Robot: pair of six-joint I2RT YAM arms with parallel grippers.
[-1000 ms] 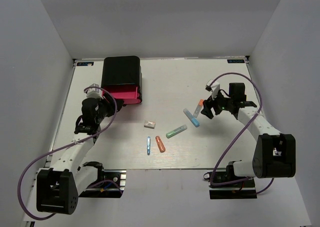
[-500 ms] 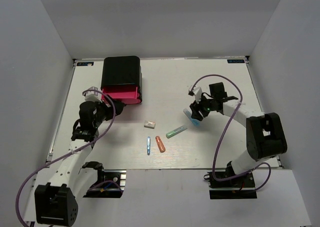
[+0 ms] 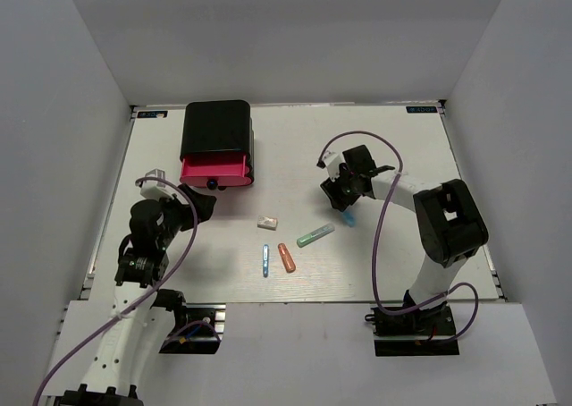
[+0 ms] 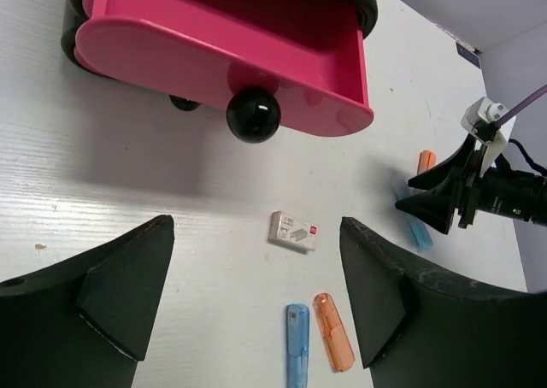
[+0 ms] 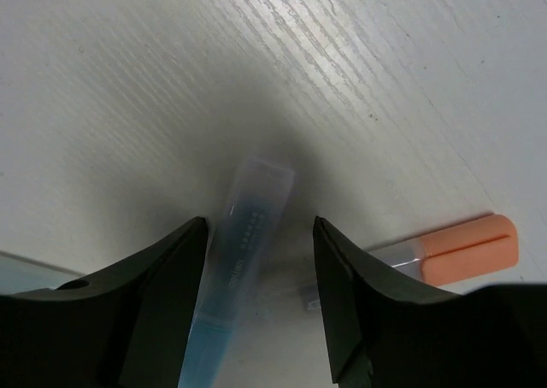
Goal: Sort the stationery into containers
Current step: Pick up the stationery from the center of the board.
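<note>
The black box (image 3: 216, 127) stands at the far left with one pink drawer (image 3: 214, 167) pulled out, its black knob (image 4: 253, 114) facing me. My left gripper (image 3: 197, 206) hangs open and empty just in front of that drawer (image 4: 231, 55). On the table lie the white eraser (image 4: 292, 231), blue pen (image 4: 297, 345), stubby orange marker (image 4: 332, 332) and green-tipped marker (image 3: 315, 235). My right gripper (image 5: 261, 260) is low over the table, open, straddling the blue-tipped clear marker (image 5: 244, 251), which lies flat between its fingers. The orange-tipped marker (image 5: 457, 249) lies just beside it.
The eraser (image 3: 266, 220), pen (image 3: 265, 260) and orange marker (image 3: 286, 257) are clustered mid-table between the two arms. Grey walls enclose the white table (image 3: 393, 272) on three sides. Purple cables loop from both arms.
My left gripper opened wide and drew back from the drawer toward the near left. My right gripper swung left and down over the blue-tipped marker, its jaws narrowing.
</note>
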